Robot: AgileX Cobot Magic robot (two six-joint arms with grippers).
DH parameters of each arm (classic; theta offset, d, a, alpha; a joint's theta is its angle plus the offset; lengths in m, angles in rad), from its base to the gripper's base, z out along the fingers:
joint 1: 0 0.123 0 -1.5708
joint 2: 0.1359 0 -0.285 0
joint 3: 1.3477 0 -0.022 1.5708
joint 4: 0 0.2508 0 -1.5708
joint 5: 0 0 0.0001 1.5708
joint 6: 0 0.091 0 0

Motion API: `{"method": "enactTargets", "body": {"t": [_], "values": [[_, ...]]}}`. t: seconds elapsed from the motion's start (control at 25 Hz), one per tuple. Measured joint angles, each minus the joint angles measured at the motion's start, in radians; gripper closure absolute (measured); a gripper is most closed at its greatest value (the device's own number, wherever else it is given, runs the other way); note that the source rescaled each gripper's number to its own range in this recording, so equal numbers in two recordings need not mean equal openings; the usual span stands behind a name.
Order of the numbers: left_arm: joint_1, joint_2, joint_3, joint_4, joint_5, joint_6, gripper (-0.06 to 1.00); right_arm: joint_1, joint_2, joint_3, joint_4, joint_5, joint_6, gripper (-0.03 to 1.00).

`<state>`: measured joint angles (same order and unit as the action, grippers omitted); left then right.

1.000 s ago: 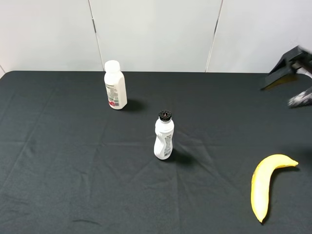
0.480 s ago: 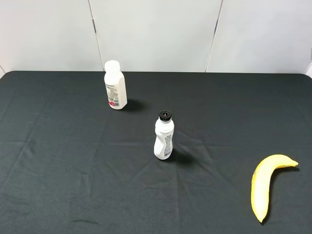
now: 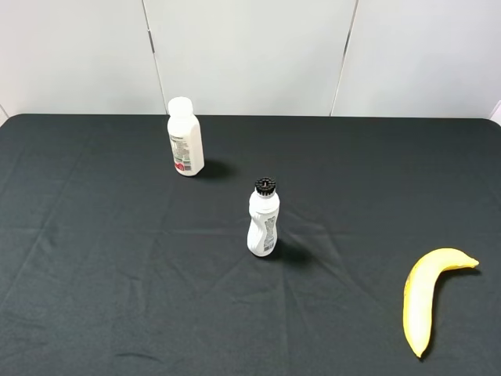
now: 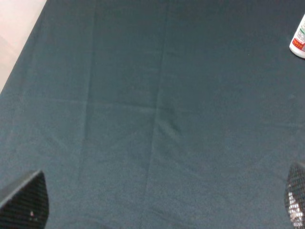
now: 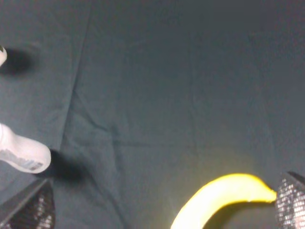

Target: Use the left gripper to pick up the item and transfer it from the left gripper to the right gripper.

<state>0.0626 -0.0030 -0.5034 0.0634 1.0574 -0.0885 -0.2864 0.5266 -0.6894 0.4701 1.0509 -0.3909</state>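
Banana (image 3: 423,301): one, yellow, long and curved, lying flat on the desk (image 3: 117,258) at its near right corner in the high view. Stem end points toward the right edge; the body bends round and runs toward the near edge. Nothing touches it. The right wrist view also shows part of it (image 5: 221,198), bright yellow against the dark cloth.

Desk: covered in a black cloth with shallow creases, backed by a pale panelled wall (image 3: 250,55).

Bottle with black ribbed cap (image 3: 264,219): white, waisted, upright, near the middle of the desk, well apart from the banana. Its lower part shows in the right wrist view (image 5: 21,152).

Bottle with white cap (image 3: 185,138): white, labelled, upright, toward the far left, well apart from the other bottle. A corner of it shows in the left wrist view (image 4: 299,40).

Left gripper (image 4: 159,202): seen only in its own wrist view, above bare cloth. Two dark textured fingers (image 4: 26,202) show at opposite edges of that view, spread wide, with nothing between them.

Right gripper (image 5: 162,200): seen only in its own wrist view, above the cloth, with the banana's stem end near one of its fingers (image 5: 291,202). Fingers spread wide, clasping nothing.

Neither arm appears in the high view.
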Motion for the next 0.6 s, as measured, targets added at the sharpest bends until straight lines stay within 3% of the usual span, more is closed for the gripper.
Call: {"method": "enactTargets", "body": {"t": [0.28, 0.4, 0.6], "values": [[0.000, 0.000, 0.000, 0.000, 0.000, 0.000, -0.06, 0.000, -0.254, 0.079, -0.040, -0.011, 0.030, -0.03], [0.000, 0.000, 0.000, 0.000, 0.000, 0.000, -0.06, 0.000, -0.354, 0.081, -0.127, -0.010, 0.049, -0.03], [0.000, 0.000, 0.000, 0.000, 0.000, 0.000, -0.06, 0.000, -0.475, 0.082, -0.315, 0.018, 0.179, -0.03]]}}
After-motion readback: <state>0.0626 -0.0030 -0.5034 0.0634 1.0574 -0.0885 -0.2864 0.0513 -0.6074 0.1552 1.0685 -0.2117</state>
